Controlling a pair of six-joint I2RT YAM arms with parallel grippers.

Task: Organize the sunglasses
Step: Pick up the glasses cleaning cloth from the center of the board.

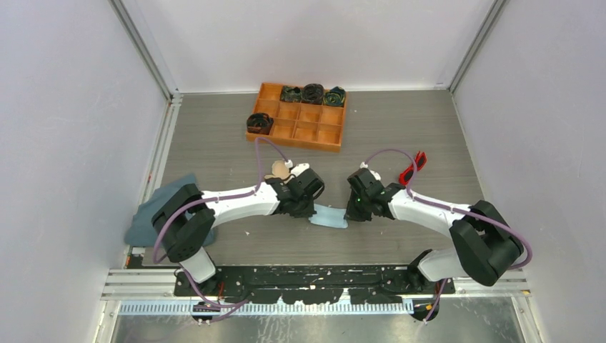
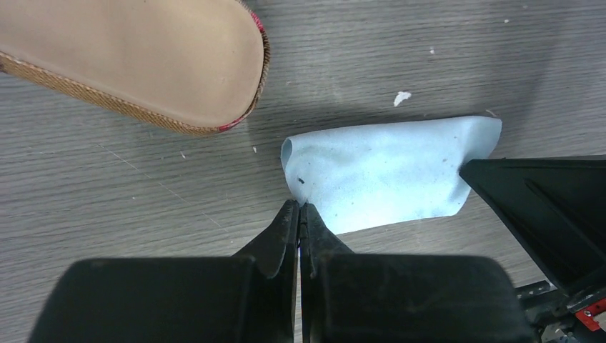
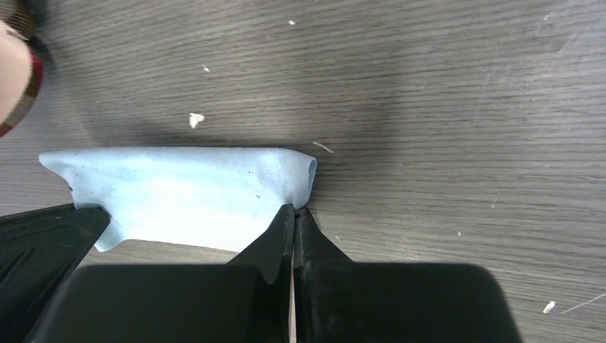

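1. Top external view: an orange compartment tray (image 1: 275, 109) sits at the upper centre of the frame on the grey wood-grain table (image 1: 214, 143).
2. Three dark rolled bundles (image 1: 312, 93) fill the second, third and fourth compartments of the tray's top row. What they are is too small to tell.
3. A fourth dark roll (image 1: 259, 123) sits in a compartment at the tray's lower left corner. The other compartments show only their orange floors.
4. The red sunglasses (image 1: 413, 168) lie on the table right of centre, outside the tray. They are just beside the right arm's purple cable and apart from both grippers.
5. A light blue cloth (image 1: 330, 216) lies at lower centre, between the two grippers.
6. The left gripper (image 1: 312, 213) has its fingers pressed together. In the left wrist view they pinch the cloth's near left edge.
7. The right gripper (image 1: 350, 213) is also clamped. In the right wrist view its tips meet on the cloth's near right corner, where the fabric curls into a small fold.
8. A plaid glasses case (image 2: 136, 57) shows its tan face and woven rim at the upper left of the left wrist view. It is near the cloth but not touching it.
9. A blue-grey soft item (image 1: 150, 214) lies at the left edge of the top view, partly under the left arm.
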